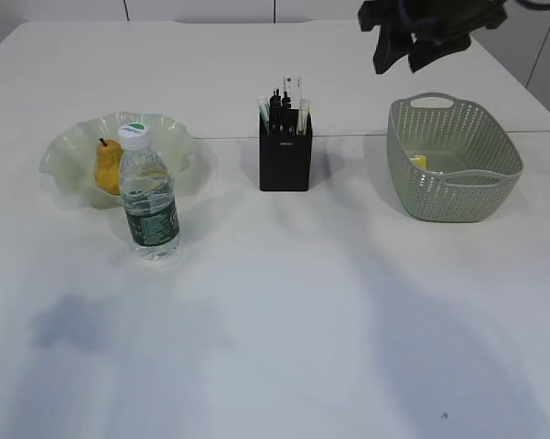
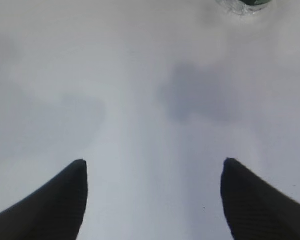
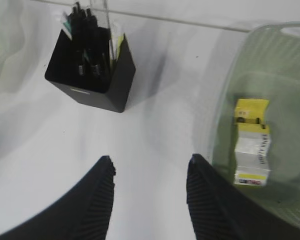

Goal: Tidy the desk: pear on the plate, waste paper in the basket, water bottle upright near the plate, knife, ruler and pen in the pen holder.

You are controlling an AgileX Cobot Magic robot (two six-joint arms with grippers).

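Tabletop [image 1: 284,329] first: a broad white surface fills your exterior view, with everything lined up across its middle. Largest on it is the grey-green perforated basket [image 1: 458,169] at right; your right wrist view shows a folded yellow-and-white piece of waste paper [image 3: 251,145] lying on its floor. At left sits the pale, wavy-edged plate [image 1: 69,151], and the yellow pear [image 1: 107,167] rests on it. Just in front of the plate, touching or nearly so, the water bottle [image 1: 149,197] stands upright, cap on. Between plate and basket stands the black pen holder [image 1: 285,157], square and upright, packed with dark-handled items and a clear ruler-like strip [image 3: 101,15] — you cannot tell knife from pen at this size.

Above the basket's far rim hangs the right gripper [image 3: 150,185], empty, its two black fingers parted over bare table between holder and basket. The left gripper [image 2: 154,195] — seen only in its own wrist view — also holds nothing, its fingers spread wide above plain white table, with the bottle's base just clipping the top edge.
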